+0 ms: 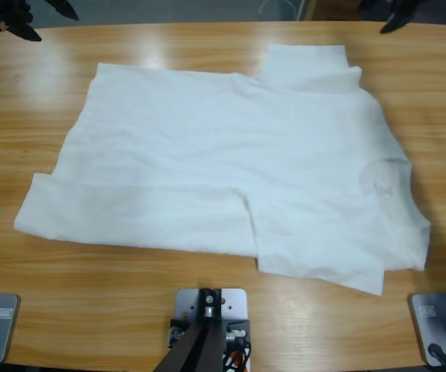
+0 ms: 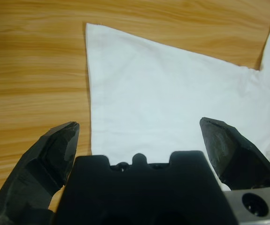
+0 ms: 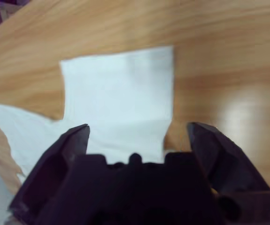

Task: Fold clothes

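Gaping wide, both grippers (image 2: 139, 136) (image 3: 137, 136) beyond T-shirt's far edge.

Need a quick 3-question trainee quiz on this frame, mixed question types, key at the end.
1. True or false: the left claw is shut on the plain white soft-fabric T-shirt.
2. Multiple choice: in the right wrist view, the part of the T-shirt ahead of the right claw is: A) a squared-off flap like a sleeve, B) a rolled bundle, C) nothing, only bare wood.
3. Short answer: on what does the T-shirt lie in the high view, and is it spread or bundled?

Key
1. False: both jaws stand apart, with nothing gripped.
2. A.
3. On the long wooden table, spread mostly flat, with some edges folded over.
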You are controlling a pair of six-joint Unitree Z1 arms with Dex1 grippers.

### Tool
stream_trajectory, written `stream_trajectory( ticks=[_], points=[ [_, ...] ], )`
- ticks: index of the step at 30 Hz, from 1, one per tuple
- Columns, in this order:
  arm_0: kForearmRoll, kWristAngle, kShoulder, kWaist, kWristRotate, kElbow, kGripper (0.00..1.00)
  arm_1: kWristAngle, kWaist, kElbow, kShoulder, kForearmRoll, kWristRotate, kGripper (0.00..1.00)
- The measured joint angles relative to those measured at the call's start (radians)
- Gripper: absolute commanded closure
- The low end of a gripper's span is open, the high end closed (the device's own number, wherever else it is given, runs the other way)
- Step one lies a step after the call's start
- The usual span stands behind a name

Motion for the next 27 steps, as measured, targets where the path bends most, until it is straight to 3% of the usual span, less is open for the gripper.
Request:
stream_trajectory(
  ticks=[5,10,12,22,23,26,27],
  points=[
    [0.001,0.000,0.024,-0.001,0.000,-0.007,0.000,0.047,-0.020,-0.116,0.136,0.044,0.000,0.231],
    [0.001,0.000,0.069,-0.016,0.000,-0.020,0.000,0.063,-0.021,-0.133,0.161,0.088,-0.005,0.284],
    [0.001,0.000,0.086,-0.023,0.000,-0.020,0.000,0.084,-0.021,-0.133,0.170,0.095,-0.020,0.347],
    [0.018,0.000,0.097,-0.030,0.000,-0.022,0.000,0.098,0.018,-0.188,0.229,0.116,-0.048,0.352],
    [0.020,0.000,0.097,-0.030,0.000,-0.023,0.000,0.097,0.020,-0.189,0.230,0.120,-0.048,0.390],
    [0.028,0.000,0.097,-0.030,0.000,-0.023,0.000,0.090,0.031,-0.195,0.232,0.130,-0.048,0.648],
    [0.030,0.000,0.097,-0.030,0.000,-0.023,0.000,0.086,0.037,-0.197,0.232,0.133,-0.048,0.681]
  ],
)
